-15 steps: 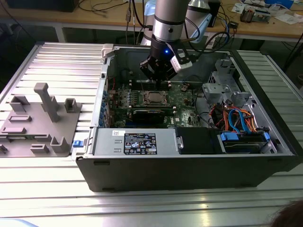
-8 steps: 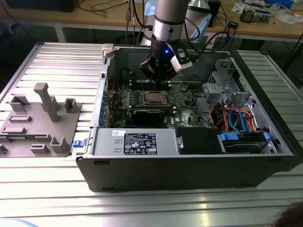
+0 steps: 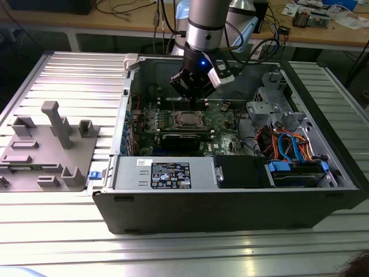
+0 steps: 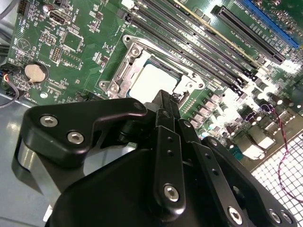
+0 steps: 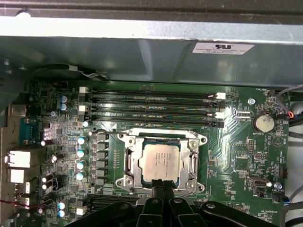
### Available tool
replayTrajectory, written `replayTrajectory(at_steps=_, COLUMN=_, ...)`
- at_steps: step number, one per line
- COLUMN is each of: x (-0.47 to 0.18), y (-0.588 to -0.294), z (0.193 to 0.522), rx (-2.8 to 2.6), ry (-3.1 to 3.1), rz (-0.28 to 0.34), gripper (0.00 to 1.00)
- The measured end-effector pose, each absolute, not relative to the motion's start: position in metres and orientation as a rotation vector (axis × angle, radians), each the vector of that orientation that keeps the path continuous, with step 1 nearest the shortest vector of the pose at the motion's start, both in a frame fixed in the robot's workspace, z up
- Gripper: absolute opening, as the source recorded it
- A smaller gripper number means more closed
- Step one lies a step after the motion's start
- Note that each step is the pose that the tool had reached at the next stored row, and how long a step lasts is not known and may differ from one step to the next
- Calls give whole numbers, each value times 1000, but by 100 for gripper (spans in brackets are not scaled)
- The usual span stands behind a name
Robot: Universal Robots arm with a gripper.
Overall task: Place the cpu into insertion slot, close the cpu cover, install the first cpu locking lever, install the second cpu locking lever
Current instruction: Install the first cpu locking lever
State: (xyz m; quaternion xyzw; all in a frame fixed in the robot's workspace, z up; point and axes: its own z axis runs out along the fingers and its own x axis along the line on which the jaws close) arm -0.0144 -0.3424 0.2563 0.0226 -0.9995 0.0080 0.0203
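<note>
cpu (image 5: 161,162): seated flat in insertion slot (image 5: 183,161), framed by lowered cpu cover (image 5: 128,161)
end effector (image 5: 162,183): clenched on nothing, tips at cover's edge, likely narrowed for pressing

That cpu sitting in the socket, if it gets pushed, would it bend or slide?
The cpu looks like a flat, rigid, metal-topped square, so it probably won't flex. It sits framed by the cpu cover, so a sideways push likely won't shift it. Its smooth top may be slippery for the gripper.
</note>
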Motion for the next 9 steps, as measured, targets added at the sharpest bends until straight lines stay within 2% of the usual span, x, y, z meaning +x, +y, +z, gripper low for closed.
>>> replayTrajectory(at_steps=9, x=-14, y=-342, z=256, rx=81, ry=-3100, rz=25, gripper=11)
